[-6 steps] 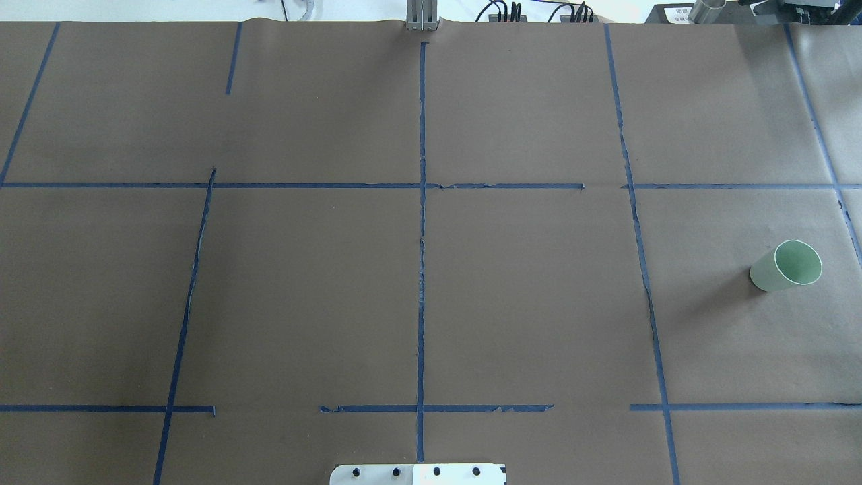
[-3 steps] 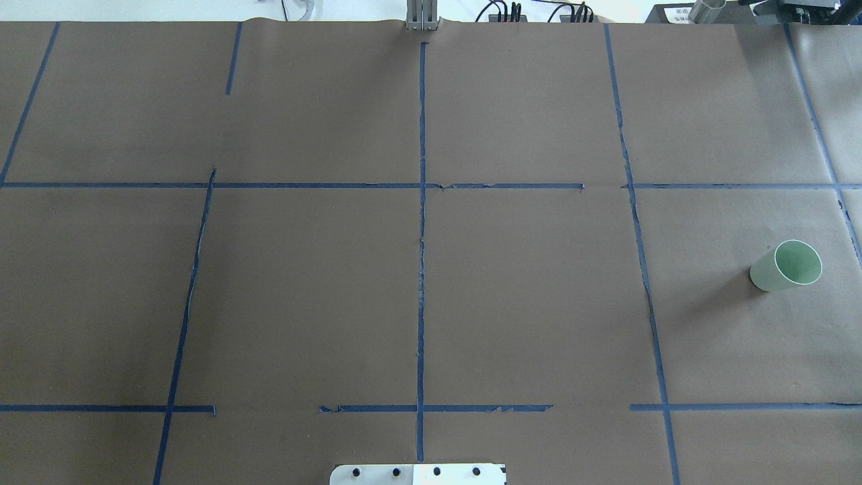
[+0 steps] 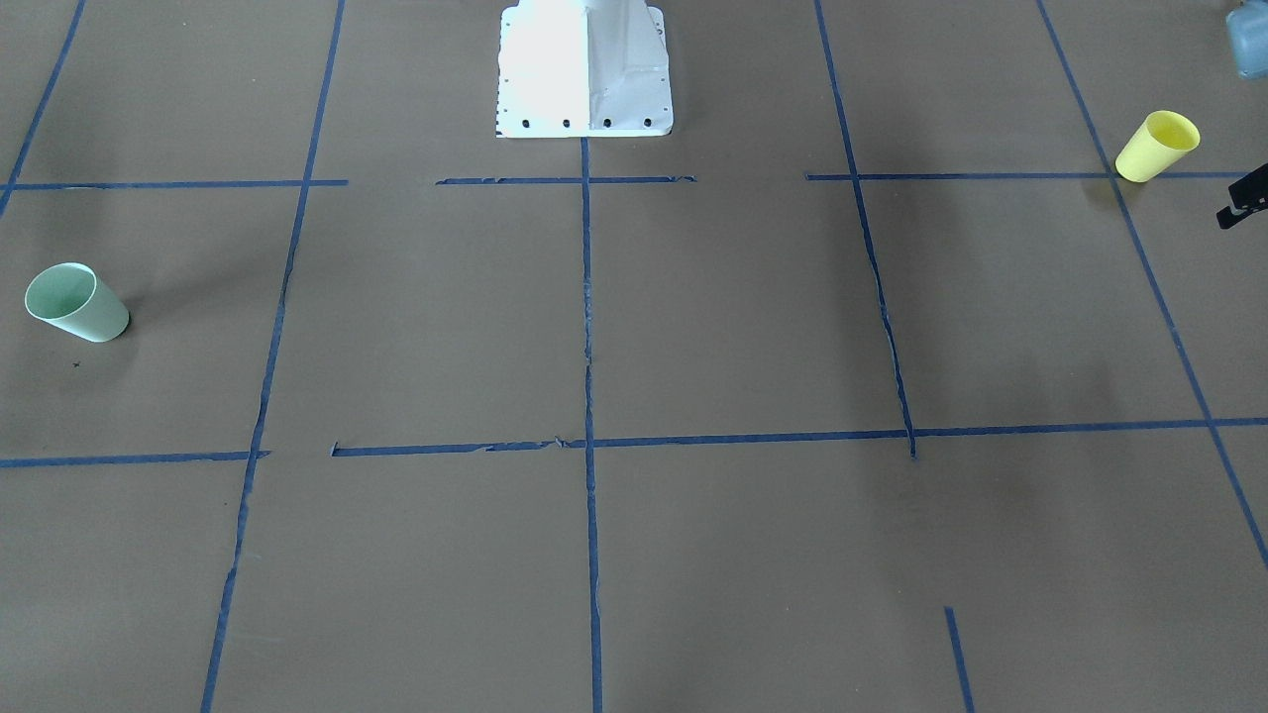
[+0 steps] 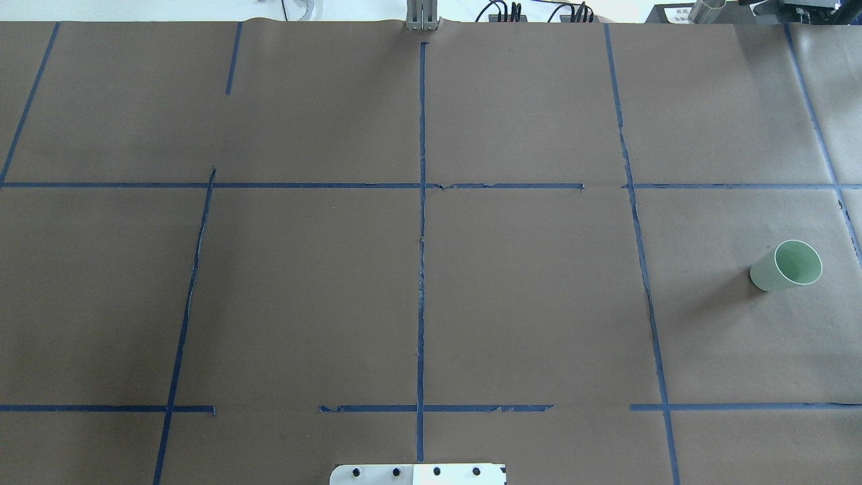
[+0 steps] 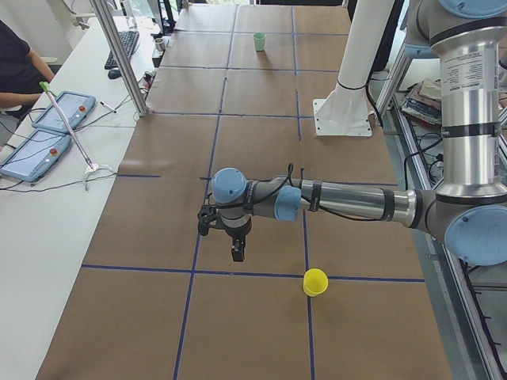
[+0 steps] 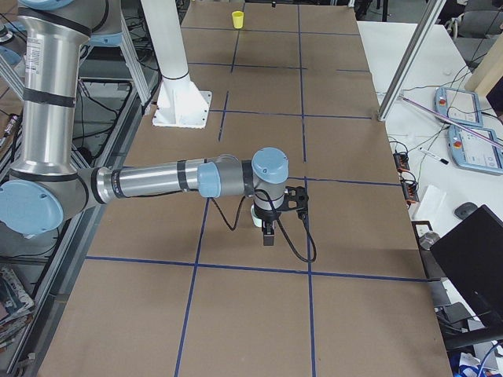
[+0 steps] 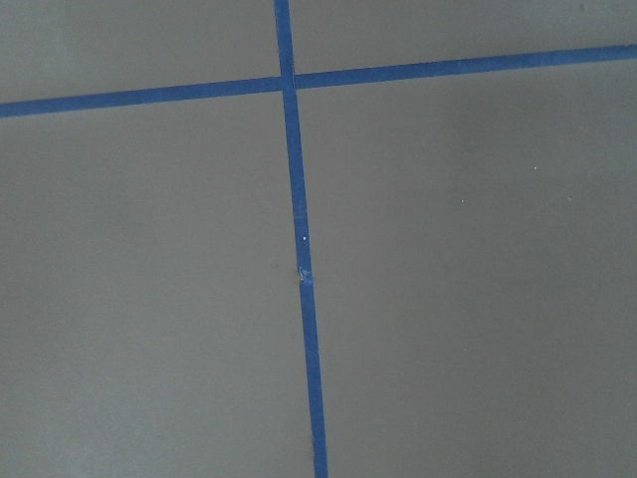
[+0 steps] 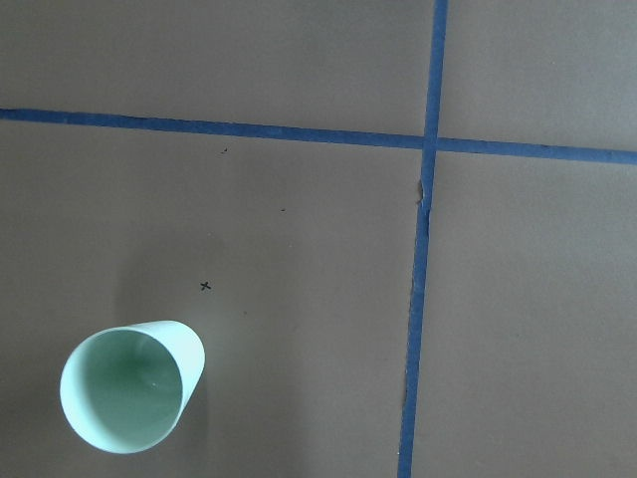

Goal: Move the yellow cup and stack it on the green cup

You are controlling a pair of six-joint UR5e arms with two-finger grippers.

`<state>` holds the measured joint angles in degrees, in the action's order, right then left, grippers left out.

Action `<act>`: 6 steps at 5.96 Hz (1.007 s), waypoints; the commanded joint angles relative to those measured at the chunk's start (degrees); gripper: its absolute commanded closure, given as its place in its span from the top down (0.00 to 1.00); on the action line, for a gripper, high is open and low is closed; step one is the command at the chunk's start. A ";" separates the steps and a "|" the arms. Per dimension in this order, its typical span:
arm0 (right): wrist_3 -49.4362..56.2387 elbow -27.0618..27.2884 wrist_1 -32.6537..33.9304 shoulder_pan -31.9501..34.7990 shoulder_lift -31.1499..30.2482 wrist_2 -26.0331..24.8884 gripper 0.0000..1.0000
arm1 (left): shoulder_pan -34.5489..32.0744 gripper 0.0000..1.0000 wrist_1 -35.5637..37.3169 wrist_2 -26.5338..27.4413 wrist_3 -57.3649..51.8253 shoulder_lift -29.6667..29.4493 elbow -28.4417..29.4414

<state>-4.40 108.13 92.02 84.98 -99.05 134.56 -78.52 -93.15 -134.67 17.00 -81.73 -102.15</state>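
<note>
The yellow cup (image 3: 1157, 147) stands upright on the brown table near my left end; it also shows in the exterior left view (image 5: 315, 282) and far off in the exterior right view (image 6: 237, 19). The green cup (image 4: 786, 265) stands upright near my right end, also in the front view (image 3: 76, 302). In the right wrist view the green cup (image 8: 131, 386) is at lower left. My left gripper (image 5: 236, 252) hangs above the table beside the yellow cup, apart from it. My right gripper (image 6: 269, 234) hangs above the green cup's area. I cannot tell whether either is open or shut.
The white robot base (image 3: 584, 69) stands at the table's near middle edge. Blue tape lines (image 4: 421, 236) cross the brown paper. A desk with tablets (image 5: 47, 119) and a metal post (image 5: 119, 55) line the operators' side.
</note>
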 commanded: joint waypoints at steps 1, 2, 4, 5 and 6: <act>0.00 0.06 0.00 -0.08 0.00 1.84 1.00 | 6.60 1.00 -6.56 3.68 23.58 0.08 0.20; 0.09 -0.03 0.00 -0.16 0.00 2.11 1.00 | 9.68 1.00 -6.69 6.33 34.13 0.17 -0.41; 0.09 -0.03 0.00 -1.64 0.00 2.20 1.00 | 16.11 1.00 -6.52 18.19 51.66 0.26 -0.86; -0.09 -0.46 -3.22 -2.35 -0.35 2.20 1.00 | 18.91 1.00 -5.99 23.00 60.61 1.21 -0.86; -0.35 -0.73 -5.43 -3.15 -0.53 2.12 1.00 | 21.81 1.00 -5.64 27.66 70.62 2.35 -0.95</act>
<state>-4.52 107.69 88.89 82.66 -99.37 136.73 -59.45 -99.15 -111.52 78.25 -80.35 -103.02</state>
